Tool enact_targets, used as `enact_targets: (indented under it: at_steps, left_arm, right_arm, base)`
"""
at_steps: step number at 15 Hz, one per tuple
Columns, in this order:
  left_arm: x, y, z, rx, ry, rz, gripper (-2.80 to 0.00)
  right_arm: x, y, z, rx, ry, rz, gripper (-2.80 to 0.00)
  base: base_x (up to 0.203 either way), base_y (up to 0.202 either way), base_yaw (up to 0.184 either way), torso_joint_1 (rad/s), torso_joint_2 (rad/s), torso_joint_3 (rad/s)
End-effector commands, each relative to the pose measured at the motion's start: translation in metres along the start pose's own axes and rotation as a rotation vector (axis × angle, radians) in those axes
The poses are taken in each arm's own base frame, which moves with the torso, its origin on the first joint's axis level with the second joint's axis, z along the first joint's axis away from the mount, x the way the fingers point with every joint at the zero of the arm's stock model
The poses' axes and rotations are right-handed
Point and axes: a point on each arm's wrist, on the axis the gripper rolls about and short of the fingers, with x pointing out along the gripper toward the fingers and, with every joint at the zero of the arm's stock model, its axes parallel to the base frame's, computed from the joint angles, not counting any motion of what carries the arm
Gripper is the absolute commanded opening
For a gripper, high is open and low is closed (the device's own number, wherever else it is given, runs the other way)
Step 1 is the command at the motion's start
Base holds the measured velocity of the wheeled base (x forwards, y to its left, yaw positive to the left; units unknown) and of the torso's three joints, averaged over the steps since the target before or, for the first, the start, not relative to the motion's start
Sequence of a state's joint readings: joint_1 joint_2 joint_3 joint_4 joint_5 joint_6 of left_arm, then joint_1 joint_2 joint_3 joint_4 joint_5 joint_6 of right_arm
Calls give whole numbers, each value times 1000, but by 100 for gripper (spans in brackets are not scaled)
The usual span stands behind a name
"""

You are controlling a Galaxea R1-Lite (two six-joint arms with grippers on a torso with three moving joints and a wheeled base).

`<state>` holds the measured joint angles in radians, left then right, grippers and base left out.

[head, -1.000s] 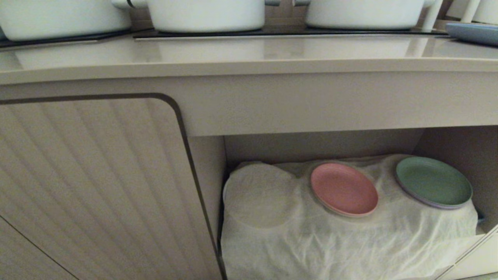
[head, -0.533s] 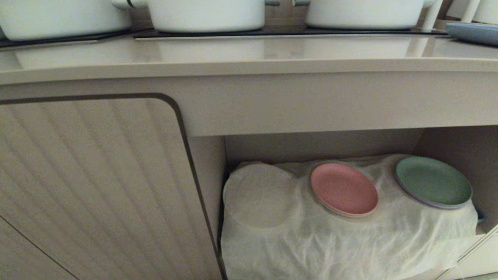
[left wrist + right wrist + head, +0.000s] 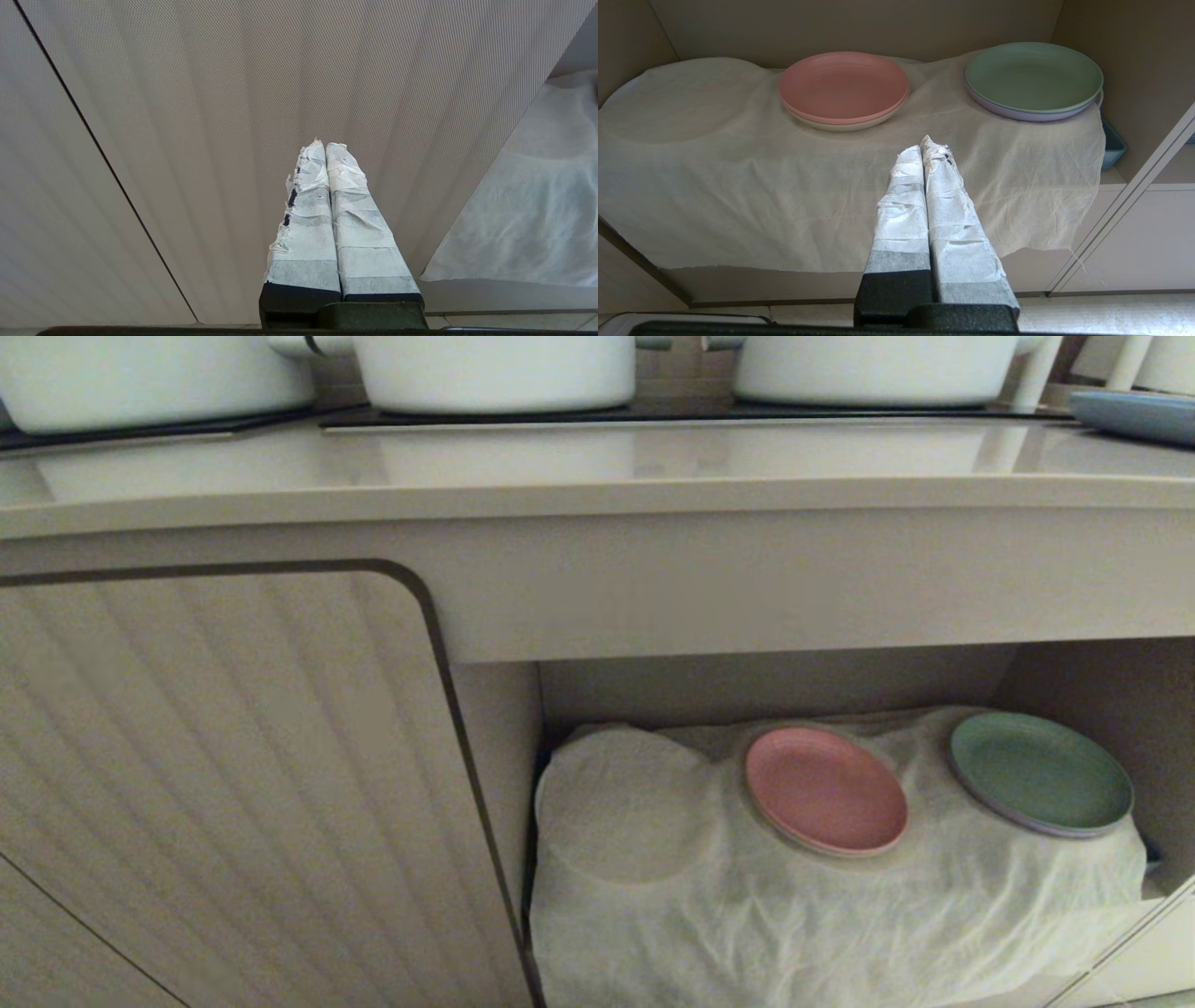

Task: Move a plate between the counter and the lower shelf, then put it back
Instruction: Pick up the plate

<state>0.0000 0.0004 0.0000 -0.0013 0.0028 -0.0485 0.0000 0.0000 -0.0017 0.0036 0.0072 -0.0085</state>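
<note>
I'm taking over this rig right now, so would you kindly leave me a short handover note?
Left gripper: shut, empty, facing the ribbed cabinet door.
Right gripper: shut, empty, in front of the lower shelf.
The light blue plate sits on the counter, at its far right.
On the shelf's white cloth: pink plate and green plate, each stacked on another plate.
Done: nothing visible.
Left: carry the blue plate down to the shelf, then return it to the counter.
</note>
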Motion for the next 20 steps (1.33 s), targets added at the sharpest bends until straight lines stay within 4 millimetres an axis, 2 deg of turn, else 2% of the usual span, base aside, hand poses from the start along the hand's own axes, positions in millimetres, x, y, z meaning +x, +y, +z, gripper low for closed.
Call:
enact_targets:
  at_steps: [1, 20]
  left_arm:
    - [0, 0, 0, 1, -1, 0, -280]
    - [0, 0, 0, -1, -1, 0, -280]
  right_arm:
    - [0, 0, 0, 1, 0, 1, -280]
    - [0, 0, 0, -2, 1, 2, -280]
  base:
    - [0, 0, 0, 0, 0, 0]
    - [0, 0, 0, 0, 0, 0]
